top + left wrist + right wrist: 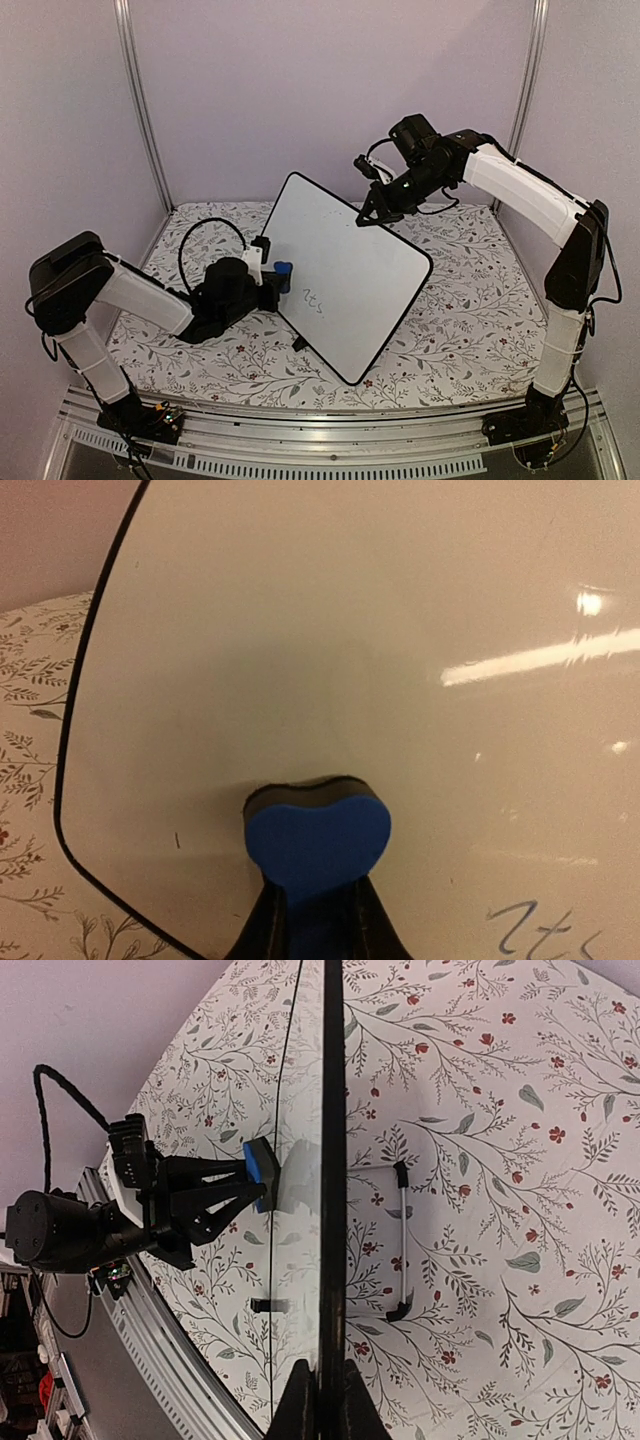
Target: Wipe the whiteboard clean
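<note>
The whiteboard (345,275) stands tilted on the table, white with a thin black frame and grey handwriting (315,302) near its lower left. My right gripper (372,208) is shut on its top edge; in the right wrist view (325,1400) the fingers clamp the black frame (333,1160) seen edge-on. My left gripper (272,282) is shut on a blue eraser (283,276) pressed against the board's left part. In the left wrist view the heart-shaped eraser (316,840) touches the board (350,650), with the handwriting (540,930) to its lower right.
The table has a floral cloth (470,300). A wire stand leg (400,1245) with black ends rests behind the board. A black cable (200,235) loops over the left arm. Metal posts (140,100) and walls enclose the back and sides.
</note>
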Motion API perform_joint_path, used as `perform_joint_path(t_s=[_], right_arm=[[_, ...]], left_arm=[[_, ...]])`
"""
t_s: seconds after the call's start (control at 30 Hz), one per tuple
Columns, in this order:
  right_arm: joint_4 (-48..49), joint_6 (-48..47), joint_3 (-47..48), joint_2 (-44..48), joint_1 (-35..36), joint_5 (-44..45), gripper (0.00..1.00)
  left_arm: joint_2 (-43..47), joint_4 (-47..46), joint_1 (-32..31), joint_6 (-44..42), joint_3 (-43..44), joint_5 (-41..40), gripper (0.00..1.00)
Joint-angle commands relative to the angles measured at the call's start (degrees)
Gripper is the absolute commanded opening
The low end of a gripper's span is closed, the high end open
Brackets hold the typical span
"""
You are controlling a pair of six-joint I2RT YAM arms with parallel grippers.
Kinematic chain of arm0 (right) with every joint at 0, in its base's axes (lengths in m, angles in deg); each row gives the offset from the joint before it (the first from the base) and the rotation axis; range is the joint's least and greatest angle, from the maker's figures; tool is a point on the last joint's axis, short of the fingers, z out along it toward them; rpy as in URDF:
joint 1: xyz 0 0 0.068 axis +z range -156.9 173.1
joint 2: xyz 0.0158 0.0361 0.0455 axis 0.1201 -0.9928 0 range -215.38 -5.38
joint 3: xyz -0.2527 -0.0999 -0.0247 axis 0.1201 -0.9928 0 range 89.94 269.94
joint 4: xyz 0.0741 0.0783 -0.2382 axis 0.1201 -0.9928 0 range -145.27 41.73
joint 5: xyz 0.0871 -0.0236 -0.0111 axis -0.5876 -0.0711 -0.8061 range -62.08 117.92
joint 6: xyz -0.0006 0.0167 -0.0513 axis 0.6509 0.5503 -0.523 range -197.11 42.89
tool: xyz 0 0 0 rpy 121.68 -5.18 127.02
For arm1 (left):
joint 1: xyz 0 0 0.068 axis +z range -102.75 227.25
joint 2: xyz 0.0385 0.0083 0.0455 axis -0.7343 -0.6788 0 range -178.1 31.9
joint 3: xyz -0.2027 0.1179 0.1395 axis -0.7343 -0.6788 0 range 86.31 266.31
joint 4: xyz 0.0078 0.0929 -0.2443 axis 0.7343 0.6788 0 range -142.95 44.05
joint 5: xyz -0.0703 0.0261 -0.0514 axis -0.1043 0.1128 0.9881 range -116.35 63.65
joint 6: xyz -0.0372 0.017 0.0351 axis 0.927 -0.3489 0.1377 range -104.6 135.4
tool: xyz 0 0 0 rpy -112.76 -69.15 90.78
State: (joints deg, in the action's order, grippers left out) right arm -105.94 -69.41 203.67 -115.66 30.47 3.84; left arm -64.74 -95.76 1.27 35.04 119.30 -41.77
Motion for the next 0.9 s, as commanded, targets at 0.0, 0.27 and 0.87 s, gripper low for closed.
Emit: perform_joint_path(t_s=[0.0, 0.27, 0.87], right_arm=[[-1.07, -6.22, -0.22, -2.15, 2.19, 0.43, 0.0], [-1.03, -6.29, -0.18, -2.12, 2.19, 0.43, 0.0], [-1.03, -6.29, -0.01, -1.94, 2.19, 0.26, 0.0]], left_arm=[[-2.27, 1.08, -4.22, 1.51, 2.22, 5.06, 0.04], [-3.9, 0.03, -7.47, 1.15, 2.32, 4.66, 0.04], [-5.15, -0.44, -13.15, 1.24, 2.02, 4.03, 0.04]])
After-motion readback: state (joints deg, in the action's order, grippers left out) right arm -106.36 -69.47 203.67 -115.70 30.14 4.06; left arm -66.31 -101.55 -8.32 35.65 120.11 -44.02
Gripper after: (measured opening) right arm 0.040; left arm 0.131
